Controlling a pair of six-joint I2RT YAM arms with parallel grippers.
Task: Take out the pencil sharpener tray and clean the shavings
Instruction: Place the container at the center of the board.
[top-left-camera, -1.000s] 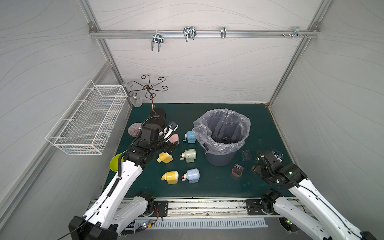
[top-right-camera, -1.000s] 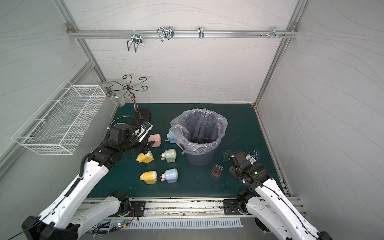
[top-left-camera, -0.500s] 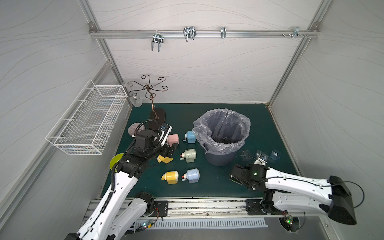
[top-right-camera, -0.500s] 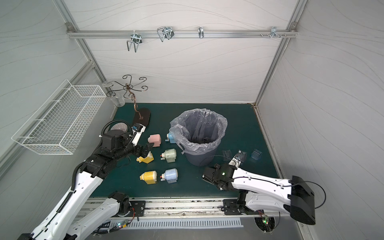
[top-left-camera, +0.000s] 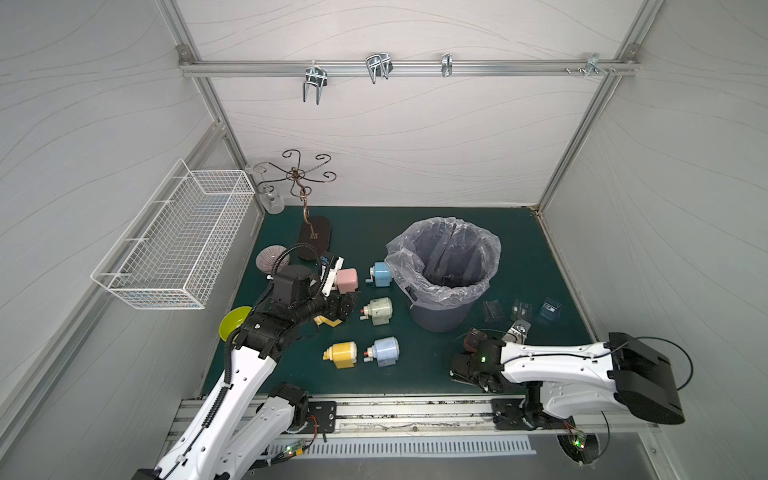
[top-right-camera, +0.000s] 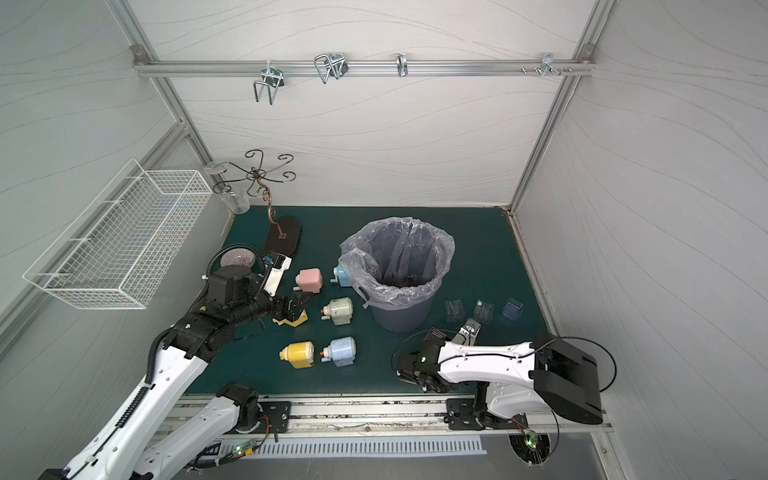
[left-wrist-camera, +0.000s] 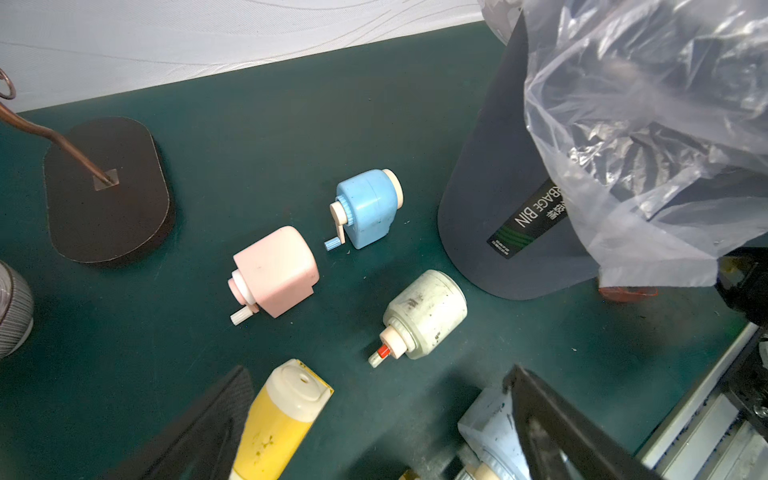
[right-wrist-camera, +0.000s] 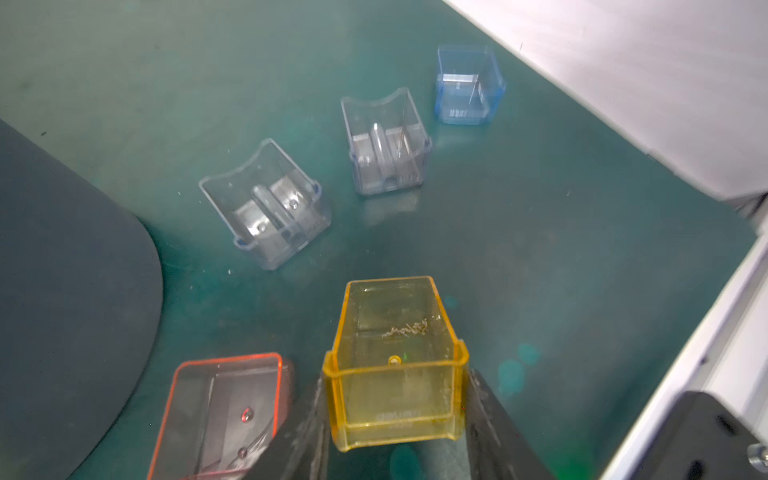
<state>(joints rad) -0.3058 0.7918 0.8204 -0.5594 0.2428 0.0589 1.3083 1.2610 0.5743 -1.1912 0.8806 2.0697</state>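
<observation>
My right pincer (right-wrist-camera: 395, 419) is clamped on the yellow tray (right-wrist-camera: 395, 374), one finger pressed against each side wall at its near end. The tray is out of its sharpener with its open top turned up. A thin pale curl of shavings (right-wrist-camera: 405, 330) sits on its floor. It is low over the tabletop (top-left-camera: 415, 374), near the front edge and just beside the bin (right-wrist-camera: 62, 291). I cannot tell whether it touches the surface.

A red tray (right-wrist-camera: 220, 415) lies just beside it on the bin's side. Farther off are two clear trays (right-wrist-camera: 270, 203) and a blue tray (right-wrist-camera: 467, 85), open side up and apart from one another. Dark crumbs (top-left-camera: 446, 279) show at the bottom of the bin's bag.

My left pincer (left-wrist-camera: 378, 374) has its fingers spread wide and holds nothing. It hangs over a yellow sharpener (left-wrist-camera: 282, 415) that lies on its side and shows between the fingers. Whether they touch it I cannot tell.

Past it a pink sharpener (left-wrist-camera: 274, 270), a blue sharpener (left-wrist-camera: 368, 208) and a pale green sharpener (left-wrist-camera: 424, 313) lie near the bin, none touching. In both top views a second yellow sharpener (top-left-camera: 343, 354) and a light blue sharpener (top-left-camera: 384, 351) lie side by side closer to the front.
</observation>
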